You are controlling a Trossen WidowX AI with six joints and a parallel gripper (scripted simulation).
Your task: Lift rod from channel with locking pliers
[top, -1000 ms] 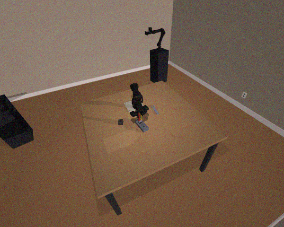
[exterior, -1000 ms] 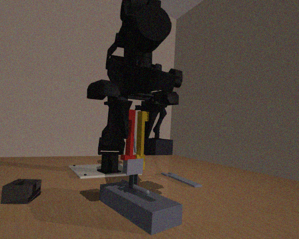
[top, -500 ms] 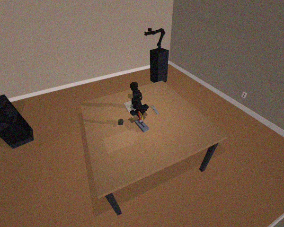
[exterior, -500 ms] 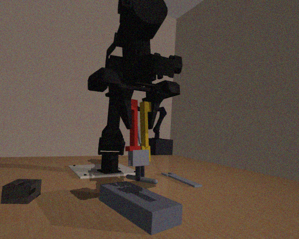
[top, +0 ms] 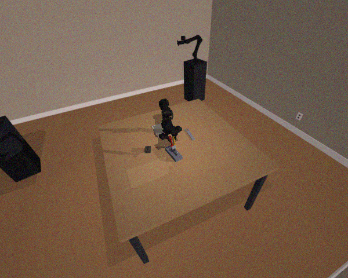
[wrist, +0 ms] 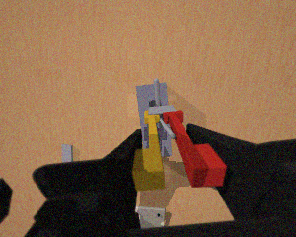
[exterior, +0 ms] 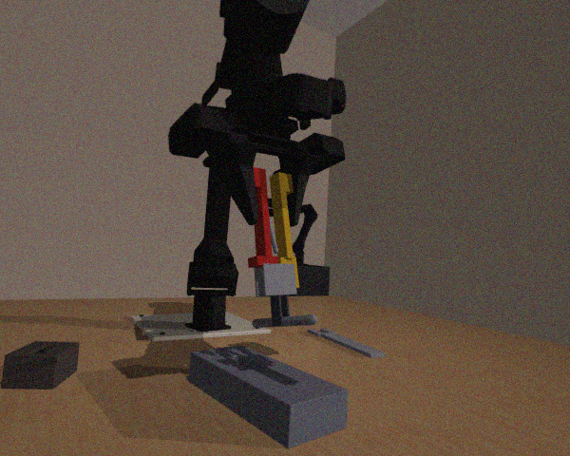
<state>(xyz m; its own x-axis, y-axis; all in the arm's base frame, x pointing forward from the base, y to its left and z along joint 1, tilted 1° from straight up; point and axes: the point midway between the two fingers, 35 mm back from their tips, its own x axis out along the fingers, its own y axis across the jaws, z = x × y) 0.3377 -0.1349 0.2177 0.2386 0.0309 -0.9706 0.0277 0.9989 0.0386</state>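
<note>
The gripper [exterior: 274, 221] [wrist: 164, 130] grasps the upright red-and-yellow locking pliers [exterior: 275, 236] [wrist: 162, 110]; their jaw contact is hard to make out. The grey rod [exterior: 285, 321] [wrist: 157, 91] hangs crosswise beneath, above the table [top: 198, 185] [exterior: 437, 392], clear of the channel block [top: 177, 157] [exterior: 271, 392] [wrist: 144, 94].

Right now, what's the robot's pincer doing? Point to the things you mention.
Pincer [exterior: 275, 221] [wrist: 164, 130]: closed on the pliers [exterior: 275, 279] [wrist: 161, 110], one red handle and one yellow; the rod [exterior: 285, 321] [wrist: 157, 91] hangs in their jaws.
</note>
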